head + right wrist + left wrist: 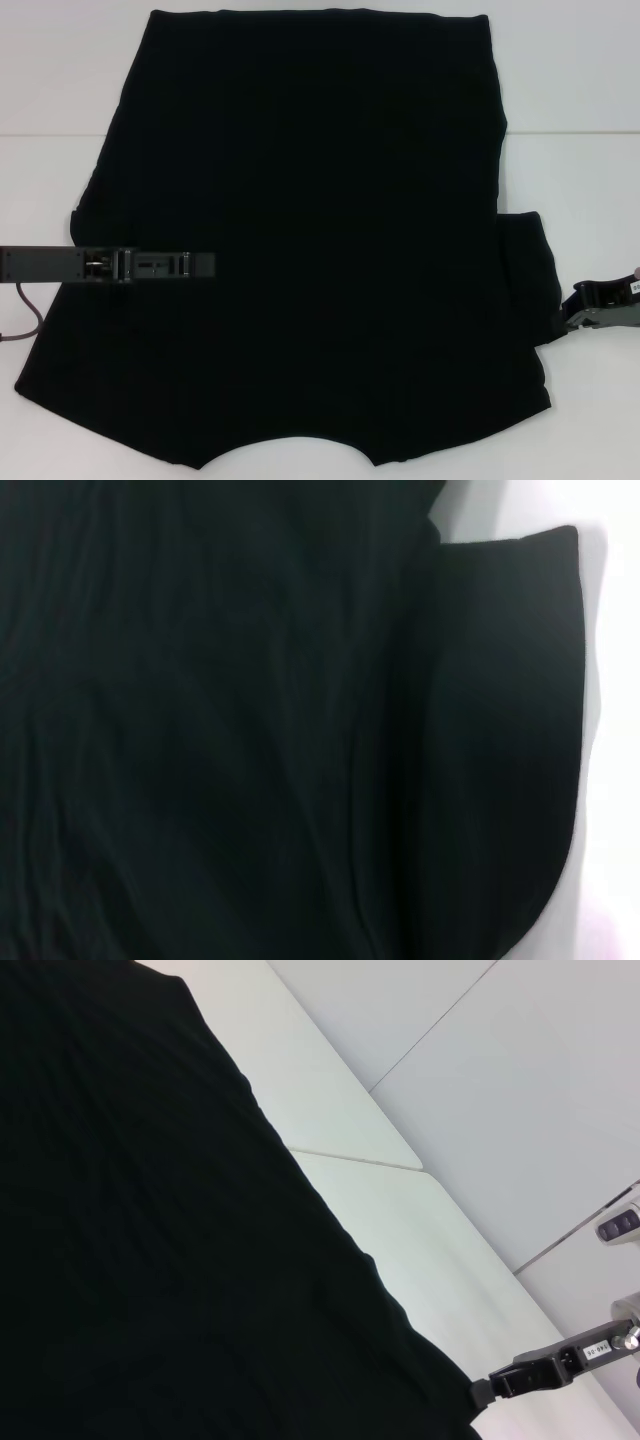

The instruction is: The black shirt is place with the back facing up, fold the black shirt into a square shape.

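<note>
So, black shirt (300,240) lies flat on the white counter (570,100), covering most of it, plain side up, no lettering visible. Collar cutout sits at the near edge toward the robot, hem at the far edge, so the long axis runs near-to-far. Right sleeve (528,270) sticks out flat on the right. Left side shows no clear sleeve, just a slanted edge; can't tell if it's tucked under.

Left pincer (200,264) reaches in from the left, raised well above the shirt's left part, about mid-height. Can't tell if its fingers are apart or together, dark on dark. Right pincer (580,305) sits at the right sleeve's outer edge, just beside or touching the cloth; fingers nearly together. The right wrist view shows only the sleeve and body cloth, no fingers.

My read: early folding stage, side folds being worked, nothing square yet. Next move likely calls for a firm pinch on the right sleeve edge, then carrying it inward across the body without dragging the whole shirt. Thin limp cloth, so a shallow grab may slip.
</note>
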Controlling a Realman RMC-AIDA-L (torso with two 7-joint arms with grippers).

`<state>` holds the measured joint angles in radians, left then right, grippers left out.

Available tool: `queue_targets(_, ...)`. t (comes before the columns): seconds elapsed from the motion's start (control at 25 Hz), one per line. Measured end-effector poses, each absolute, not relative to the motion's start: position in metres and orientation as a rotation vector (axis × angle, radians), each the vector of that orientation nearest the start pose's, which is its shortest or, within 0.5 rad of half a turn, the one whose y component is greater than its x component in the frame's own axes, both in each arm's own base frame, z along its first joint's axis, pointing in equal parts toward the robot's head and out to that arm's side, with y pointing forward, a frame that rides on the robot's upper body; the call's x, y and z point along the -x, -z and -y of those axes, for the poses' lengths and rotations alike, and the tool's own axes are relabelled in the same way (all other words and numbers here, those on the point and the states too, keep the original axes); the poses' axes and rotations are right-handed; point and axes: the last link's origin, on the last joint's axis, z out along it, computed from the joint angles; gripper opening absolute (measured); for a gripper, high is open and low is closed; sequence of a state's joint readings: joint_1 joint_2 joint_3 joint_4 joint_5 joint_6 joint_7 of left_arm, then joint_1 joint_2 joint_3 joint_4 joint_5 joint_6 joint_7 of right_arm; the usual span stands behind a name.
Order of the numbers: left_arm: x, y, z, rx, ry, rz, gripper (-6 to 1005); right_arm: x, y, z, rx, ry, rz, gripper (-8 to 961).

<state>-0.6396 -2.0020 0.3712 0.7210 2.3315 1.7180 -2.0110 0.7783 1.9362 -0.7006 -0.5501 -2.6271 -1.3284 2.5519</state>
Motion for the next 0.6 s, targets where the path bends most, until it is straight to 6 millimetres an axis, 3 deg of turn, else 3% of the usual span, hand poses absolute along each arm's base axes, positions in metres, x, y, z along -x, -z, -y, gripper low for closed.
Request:
queue_targets(0.16, 0.272, -0.057, -0.346, 2.539, 0.651, 1.435, 646, -0.300, -0.031, -0.388, 2.123, 0.061, -1.824, 34)
queue_targets(0.36, 0.271, -0.058, -0.347, 2.536, 0.669, 1.428, 646, -0.302, -0.037, -0.389, 2.105, 0.036, -1.818, 39)
queue_targets(0.6, 0.271, -0.061, -0.346, 2.526, 0.699, 1.426, 646, -0.311, -0.062, -0.393, 2.023, -0.055, -1.832, 45)
